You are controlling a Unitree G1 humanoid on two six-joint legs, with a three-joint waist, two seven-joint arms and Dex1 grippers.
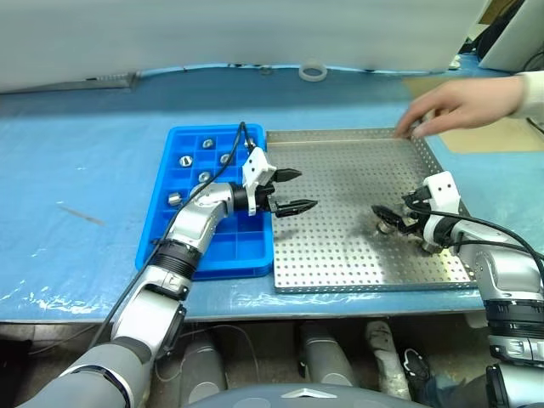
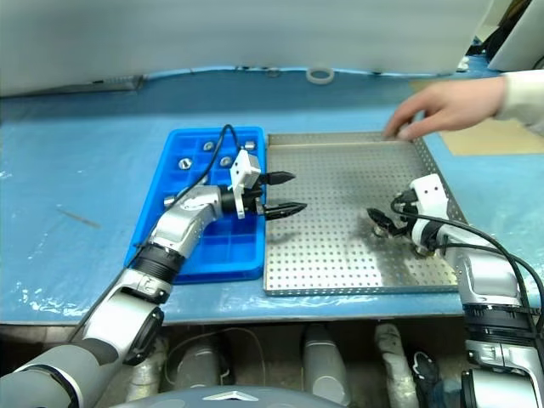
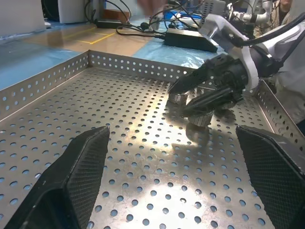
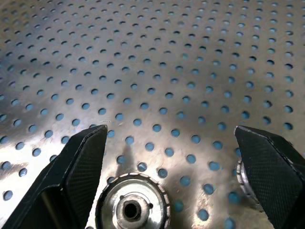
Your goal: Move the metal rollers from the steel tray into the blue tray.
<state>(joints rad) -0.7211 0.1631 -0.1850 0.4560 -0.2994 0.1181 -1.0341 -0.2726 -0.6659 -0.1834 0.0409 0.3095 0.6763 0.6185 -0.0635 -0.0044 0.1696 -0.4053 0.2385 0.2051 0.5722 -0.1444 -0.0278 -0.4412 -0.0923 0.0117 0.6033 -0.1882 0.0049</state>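
The steel tray (image 1: 340, 246) lies in the middle of the table, with the blue tray (image 1: 229, 255) against its left side. Several metal rollers (image 1: 184, 160) sit in the blue tray's far compartments. My left gripper (image 1: 304, 189) is open and level, pointing right over the steel tray's left edge, with nothing between its fingers. My right gripper (image 1: 384, 218) is open and tilted down over the tray's right part. A roller (image 4: 133, 206) stands on the perforated floor between its fingers, and another roller (image 4: 242, 177) sits beside one finger. The left wrist view shows two rollers (image 3: 200, 118) under the right gripper (image 3: 177, 101).
A person's hand (image 1: 459, 104) rests at the steel tray's far right corner. A white tape ring (image 1: 313, 72) lies at the back of the blue-covered table. The steel tray has a low perforated rim (image 3: 43, 86). Cables run along both arms.
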